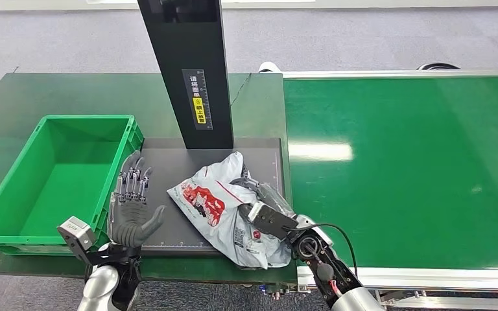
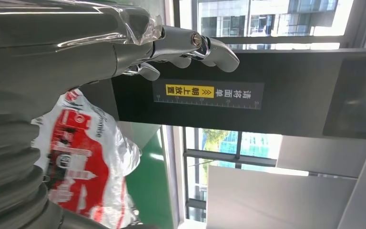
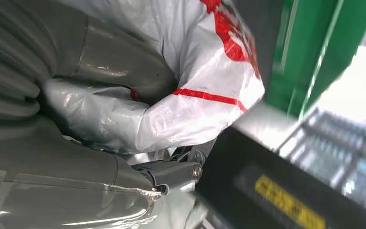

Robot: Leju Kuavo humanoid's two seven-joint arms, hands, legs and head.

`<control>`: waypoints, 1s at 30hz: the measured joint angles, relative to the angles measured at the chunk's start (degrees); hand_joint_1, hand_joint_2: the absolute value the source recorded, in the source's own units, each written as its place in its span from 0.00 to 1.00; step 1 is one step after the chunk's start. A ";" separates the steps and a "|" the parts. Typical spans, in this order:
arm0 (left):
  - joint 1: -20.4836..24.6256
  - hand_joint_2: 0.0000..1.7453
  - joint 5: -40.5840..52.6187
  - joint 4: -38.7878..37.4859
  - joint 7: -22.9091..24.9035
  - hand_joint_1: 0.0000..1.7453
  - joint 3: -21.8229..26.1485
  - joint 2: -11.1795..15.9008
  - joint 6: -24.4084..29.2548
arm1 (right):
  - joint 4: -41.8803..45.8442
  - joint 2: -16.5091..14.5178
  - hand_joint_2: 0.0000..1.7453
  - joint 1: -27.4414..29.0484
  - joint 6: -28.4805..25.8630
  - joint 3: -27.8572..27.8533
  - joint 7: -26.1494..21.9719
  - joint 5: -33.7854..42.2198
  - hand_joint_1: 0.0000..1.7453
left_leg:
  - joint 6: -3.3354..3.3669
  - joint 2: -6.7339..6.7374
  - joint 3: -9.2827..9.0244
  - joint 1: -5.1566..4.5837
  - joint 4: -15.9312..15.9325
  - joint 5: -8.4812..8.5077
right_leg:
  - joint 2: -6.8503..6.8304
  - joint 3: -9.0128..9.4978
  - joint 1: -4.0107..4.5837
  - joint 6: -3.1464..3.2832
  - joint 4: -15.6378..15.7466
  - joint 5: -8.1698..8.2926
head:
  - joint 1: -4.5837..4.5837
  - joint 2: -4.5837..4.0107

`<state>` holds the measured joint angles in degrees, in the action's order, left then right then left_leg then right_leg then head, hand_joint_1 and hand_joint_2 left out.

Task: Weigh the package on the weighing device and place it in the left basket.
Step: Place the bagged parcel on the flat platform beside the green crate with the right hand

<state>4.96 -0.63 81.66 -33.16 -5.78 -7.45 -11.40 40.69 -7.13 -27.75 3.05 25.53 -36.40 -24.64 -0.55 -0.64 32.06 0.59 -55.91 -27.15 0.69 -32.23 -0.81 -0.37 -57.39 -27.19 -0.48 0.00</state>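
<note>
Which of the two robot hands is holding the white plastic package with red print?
The right robot hand: it grips the white plastic package with red print on the black weighing platform. The left robot hand hovers open beside it, touching nothing.

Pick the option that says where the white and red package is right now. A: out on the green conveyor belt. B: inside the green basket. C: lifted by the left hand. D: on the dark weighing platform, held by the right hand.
D: the package lies on the weighing platform with the right hand gripping it.
</note>
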 joint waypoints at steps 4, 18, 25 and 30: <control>0.11 1.00 0.40 -0.03 0.02 0.00 -0.66 0.05 -0.03 | 2.15 0.00 1.00 1.49 -7.63 -2.33 0.32 0.10 0.43 | 0.00 0.00 0.00 0.00 0.00 0.00 | 0.00 -0.01 0.00 0.00 0.00 0.00 | 0.01 0.00; 0.97 1.00 2.05 -0.75 0.87 0.00 -3.25 0.42 -0.38 | 5.27 0.23 1.00 3.48 -10.35 -6.38 3.95 0.90 0.00 | 0.00 0.01 0.00 0.00 0.00 0.00 | 0.01 -0.01 0.00 0.00 0.00 0.00 | 0.00 0.00; 1.03 1.00 8.12 -1.77 1.60 0.00 -6.91 1.10 -0.22 | 4.38 0.69 1.00 3.67 -2.93 -6.67 7.42 1.44 0.00 | 0.00 0.00 0.00 -0.01 0.00 -0.01 | 0.01 -0.02 -0.01 0.00 0.00 0.00 | 0.00 0.00; 1.02 1.00 12.51 -2.89 2.88 0.00 -9.00 1.45 0.96 | 3.59 0.75 1.00 3.86 -1.69 -7.02 7.49 2.40 0.00 | 0.00 0.01 0.00 0.00 0.00 -0.01 | 0.01 -0.02 -0.01 0.00 0.00 0.00 | -0.01 0.00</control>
<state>5.97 11.88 78.77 -30.28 -14.78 -6.00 -10.44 44.29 -6.37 -23.89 1.36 18.51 -28.91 -22.24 -0.55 -0.63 32.05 0.59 -55.91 -27.16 0.70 -32.25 -0.81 -0.37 -57.38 -27.19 -0.48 0.00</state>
